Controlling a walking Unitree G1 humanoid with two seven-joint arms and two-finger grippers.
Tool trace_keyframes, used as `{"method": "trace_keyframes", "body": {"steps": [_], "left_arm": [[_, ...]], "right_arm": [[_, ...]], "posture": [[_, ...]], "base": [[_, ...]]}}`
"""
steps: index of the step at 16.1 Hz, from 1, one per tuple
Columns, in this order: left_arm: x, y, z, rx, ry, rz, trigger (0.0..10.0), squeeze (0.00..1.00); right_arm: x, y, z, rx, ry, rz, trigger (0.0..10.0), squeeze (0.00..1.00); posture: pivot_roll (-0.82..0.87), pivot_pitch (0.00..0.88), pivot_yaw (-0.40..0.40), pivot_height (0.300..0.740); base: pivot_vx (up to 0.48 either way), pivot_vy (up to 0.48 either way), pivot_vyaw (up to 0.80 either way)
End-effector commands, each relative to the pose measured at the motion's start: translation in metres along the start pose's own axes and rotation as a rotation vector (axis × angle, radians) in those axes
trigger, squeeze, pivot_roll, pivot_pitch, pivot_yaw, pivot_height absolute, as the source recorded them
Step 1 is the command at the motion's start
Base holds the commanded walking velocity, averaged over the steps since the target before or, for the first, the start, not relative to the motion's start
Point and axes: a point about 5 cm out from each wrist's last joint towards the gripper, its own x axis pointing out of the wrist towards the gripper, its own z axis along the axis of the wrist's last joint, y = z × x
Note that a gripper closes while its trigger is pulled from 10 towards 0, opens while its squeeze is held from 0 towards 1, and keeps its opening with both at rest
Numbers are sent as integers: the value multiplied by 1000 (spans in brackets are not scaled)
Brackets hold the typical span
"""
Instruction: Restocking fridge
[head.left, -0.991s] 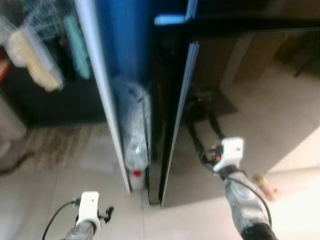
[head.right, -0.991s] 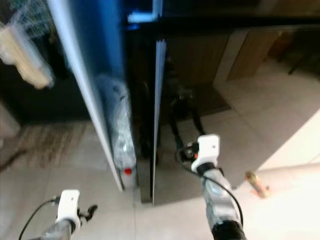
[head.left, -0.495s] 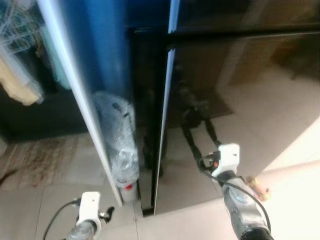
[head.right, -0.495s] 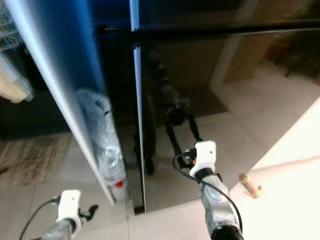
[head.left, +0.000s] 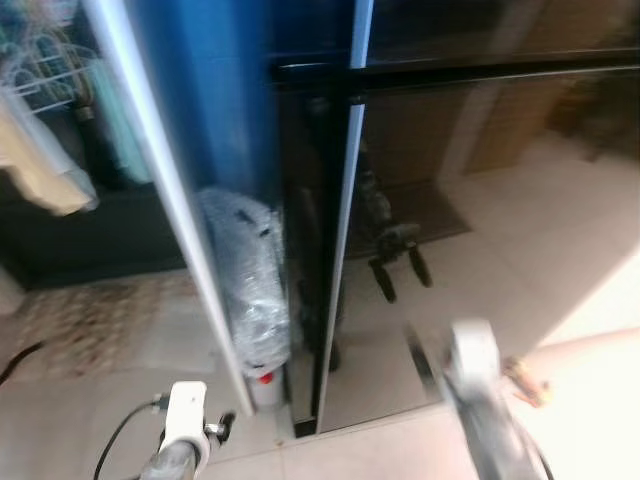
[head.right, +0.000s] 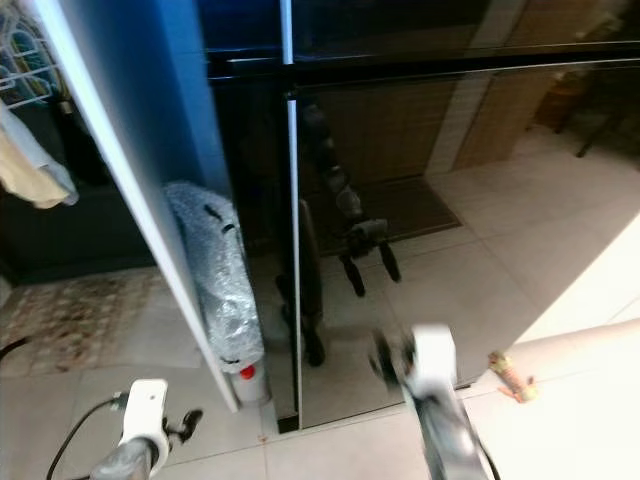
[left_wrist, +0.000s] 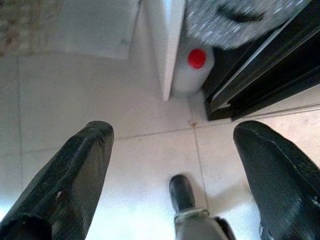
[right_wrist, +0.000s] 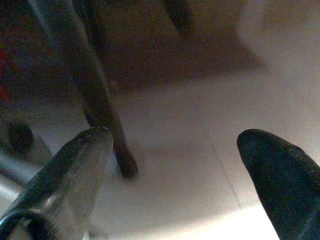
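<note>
The black glossy fridge door (head.right: 430, 190) stands shut in front of me, mirroring the room and my arm. Its left edge (head.right: 292, 260) meets a tall blue and white panel (head.right: 120, 180). My left gripper (left_wrist: 172, 150) hangs open low over the tiled floor, near a white bottle with a red cap (left_wrist: 196, 58) at the panel's foot. My right gripper (right_wrist: 172, 150) is open too, close before the lower door. It is blurred (head.right: 388, 360) in the right eye view. Nothing is held.
A bubble-wrapped bundle (head.right: 215, 280) leans between the panel and the fridge, above the bottle. A patterned rug (head.right: 70, 315) lies on the left, with clothes on a rack (head.right: 25, 160) above it. A small brownish object (head.right: 512, 377) lies on the floor at right.
The camera has shifted. My right arm has moved lower in the picture and is now motion-blurred. My left arm stays where it was.
</note>
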Motion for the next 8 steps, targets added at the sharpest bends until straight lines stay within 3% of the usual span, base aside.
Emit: {"method": "trace_keyframes", "body": {"steps": [1, 4, 7, 8], "left_arm": [[-1, 2, -4, -3, 17, 9, 10000, 0], [-2, 3, -7, 8, 36, 12, 10000, 0], [-4, 7, -17, -11, 104, 30, 10000, 0], [-5, 9, -21, 11, 131, 31, 10000, 0]], "right_arm": [[-5, -4, -8, 21, 14, -25, 10000, 0], [-27, -15, -53, 21, 214, -106, 10000, 0], [-59, -15, -104, 137, 502, -182, 10000, 0], [-60, -14, -105, 143, 509, -182, 10000, 0]], "posture": [[-178, 55, 0, 740], [-187, 53, 7, 740], [-172, 35, 14, 740], [-160, 27, 18, 740]], "base": [[0, 0, 0], [0, 0, 0], [0, 0, 0], [0, 0, 0]]}}
